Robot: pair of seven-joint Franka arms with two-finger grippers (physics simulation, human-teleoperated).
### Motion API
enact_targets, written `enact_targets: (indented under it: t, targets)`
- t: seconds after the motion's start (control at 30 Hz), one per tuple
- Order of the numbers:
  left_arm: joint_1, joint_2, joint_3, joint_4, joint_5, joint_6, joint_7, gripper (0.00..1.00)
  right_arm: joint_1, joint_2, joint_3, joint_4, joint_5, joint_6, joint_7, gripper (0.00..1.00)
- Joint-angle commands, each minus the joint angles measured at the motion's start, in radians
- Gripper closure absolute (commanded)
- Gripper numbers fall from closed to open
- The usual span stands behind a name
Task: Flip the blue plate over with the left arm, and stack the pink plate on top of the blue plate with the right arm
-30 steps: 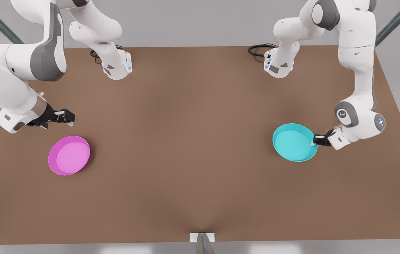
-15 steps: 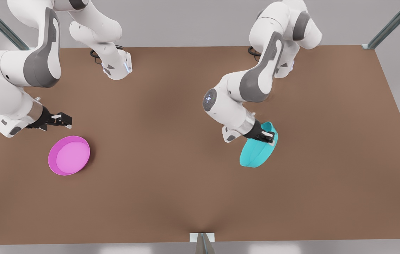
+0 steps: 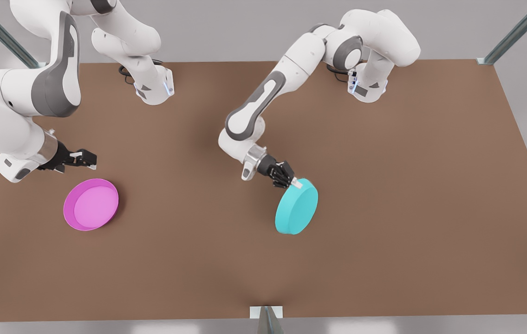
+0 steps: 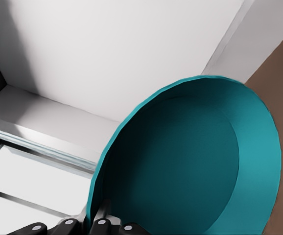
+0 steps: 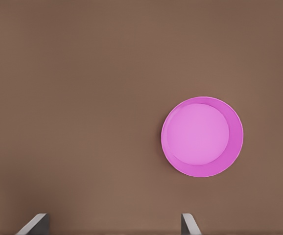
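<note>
The blue plate point(image 3: 296, 206) hangs tilted near the table's middle, its flat base turned toward the front view. My left gripper point(image 3: 291, 182) is shut on the plate's upper rim. In the left wrist view the blue plate's hollow inside point(image 4: 190, 166) faces the camera, with the left gripper point(image 4: 98, 221) clamped on its rim. The pink plate point(image 3: 91, 204) lies rim up on the table at the front view's left. My right gripper point(image 3: 87, 159) hovers just behind it, apart from it. The right wrist view looks down on the pink plate point(image 5: 201, 136), with the right gripper point(image 5: 113, 226) open and holding nothing.
The brown table point(image 3: 430, 232) has both arm bases point(image 3: 154, 90) point(image 3: 367, 88) and black cables along its back edge. A small metal bracket point(image 3: 266, 315) sits at the middle of the front edge. Metal struts rise at the back corners.
My left arm swung the blue plate from the front view's right toward the middle and turned it from rim up to base up. The right arm barely moved.
</note>
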Motion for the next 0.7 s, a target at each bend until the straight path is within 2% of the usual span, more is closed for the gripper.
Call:
enact_targets:
  t: [0.0, 0.17, 0.53, 0.57, 0.6, 0.67]
  targets:
    - [0.002, 0.017, -0.005, -0.016, 0.113, 0.041, -1.16, 0.79, -0.001, -0.001, 0.0, 0.0, 0.002, -0.004, -0.001, 0.0]
    - [0.002, 0.09, -0.005, -0.018, 0.179, 0.043, -1.243, 0.79, -0.005, -0.001, 0.0, 0.0, 0.002, -0.004, 0.0, 0.0]
    - [-0.005, 0.174, -0.012, -0.01, 0.179, 0.043, -1.306, 0.78, -0.016, 0.013, 0.0, 0.001, 0.024, -0.013, -0.001, 0.0]
    - [-0.008, 0.182, -0.012, -0.009, 0.179, 0.043, -1.306, 0.72, -0.019, 0.014, 0.0, 0.001, 0.024, -0.013, -0.001, 0.0]
    - [-0.009, 0.185, -0.012, -0.009, 0.177, 0.039, -1.307, 0.59, -0.019, 0.016, 0.0, 0.001, 0.024, -0.013, -0.001, 0.0]
    - [-0.015, 0.195, -0.014, -0.009, 0.176, 0.032, -1.307, 0.43, -0.031, 0.024, 0.0, 0.0, 0.022, -0.011, -0.01, 0.0]
